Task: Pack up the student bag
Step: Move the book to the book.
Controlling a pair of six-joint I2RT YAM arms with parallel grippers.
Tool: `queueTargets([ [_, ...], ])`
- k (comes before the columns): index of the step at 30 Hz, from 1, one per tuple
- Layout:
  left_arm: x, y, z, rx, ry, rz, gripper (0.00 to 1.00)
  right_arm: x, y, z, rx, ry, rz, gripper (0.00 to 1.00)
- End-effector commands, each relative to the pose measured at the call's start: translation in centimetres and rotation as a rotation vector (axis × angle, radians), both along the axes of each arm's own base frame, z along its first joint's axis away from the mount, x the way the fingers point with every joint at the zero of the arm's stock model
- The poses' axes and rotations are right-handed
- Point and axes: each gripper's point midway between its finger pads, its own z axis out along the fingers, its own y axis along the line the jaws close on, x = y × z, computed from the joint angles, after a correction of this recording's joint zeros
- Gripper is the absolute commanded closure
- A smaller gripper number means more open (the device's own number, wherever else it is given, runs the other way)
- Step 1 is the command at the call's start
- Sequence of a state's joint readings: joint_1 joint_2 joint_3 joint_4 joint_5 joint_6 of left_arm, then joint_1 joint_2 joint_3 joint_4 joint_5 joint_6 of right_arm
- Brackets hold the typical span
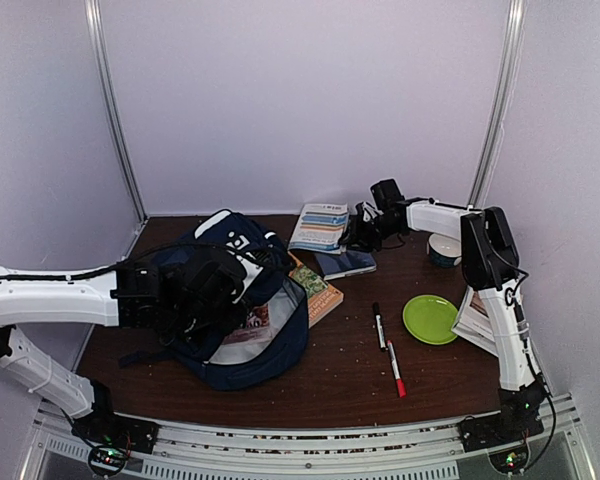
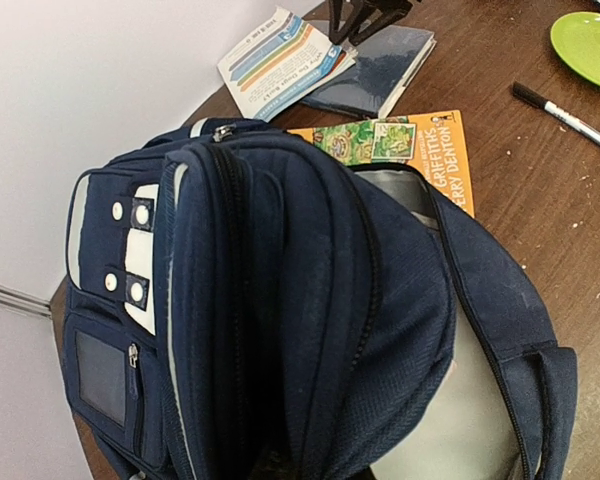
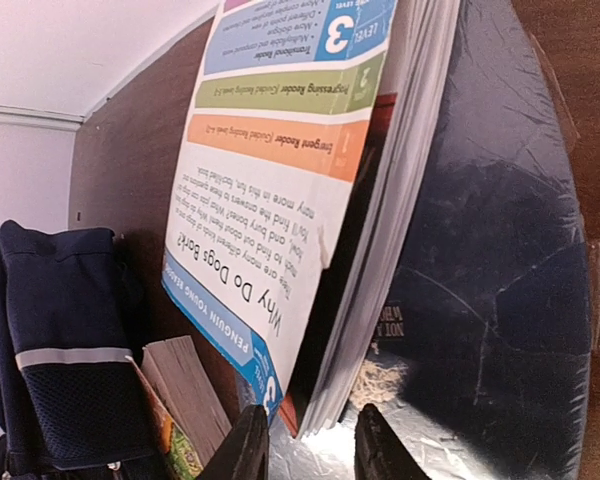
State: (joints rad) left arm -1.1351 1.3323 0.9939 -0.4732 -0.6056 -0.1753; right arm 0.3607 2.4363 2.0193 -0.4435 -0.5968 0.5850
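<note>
The student bag (image 1: 235, 305) lies at the left of the table, navy with a white patch, its mouth open on grey lining. It fills the left wrist view (image 2: 280, 300). My left gripper (image 1: 195, 290) is at its top flap. Its fingers are hidden in bunched fabric that runs into them, so it looks shut on the bag. My right gripper (image 1: 365, 232) is open. Its fingertips (image 3: 250, 445) straddle the corner of a white reader book (image 3: 280, 200), which rests on a dark glossy book (image 3: 490, 280).
An orange book (image 1: 318, 290) lies partly under the bag's edge. A green plate (image 1: 430, 318), a black marker (image 1: 379, 325) and a red marker (image 1: 396, 370) lie at right centre. A white round tub (image 1: 443, 248) and papers (image 1: 475, 322) are by the right arm.
</note>
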Motion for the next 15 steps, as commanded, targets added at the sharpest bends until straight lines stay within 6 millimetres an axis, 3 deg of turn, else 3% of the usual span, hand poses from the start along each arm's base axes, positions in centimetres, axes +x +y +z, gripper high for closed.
queueTargets([
  [1,0.3,-1.6,1.9,-0.073,-0.021,-0.010,1.00,0.3,1.7,0.6,0.105,0.007,0.006,0.69],
  [15,0.3,-1.3,1.9,-0.064,-0.019,-0.004,1.00,-1.0,1.9,-1.3,0.138,0.098,-0.047,0.71],
])
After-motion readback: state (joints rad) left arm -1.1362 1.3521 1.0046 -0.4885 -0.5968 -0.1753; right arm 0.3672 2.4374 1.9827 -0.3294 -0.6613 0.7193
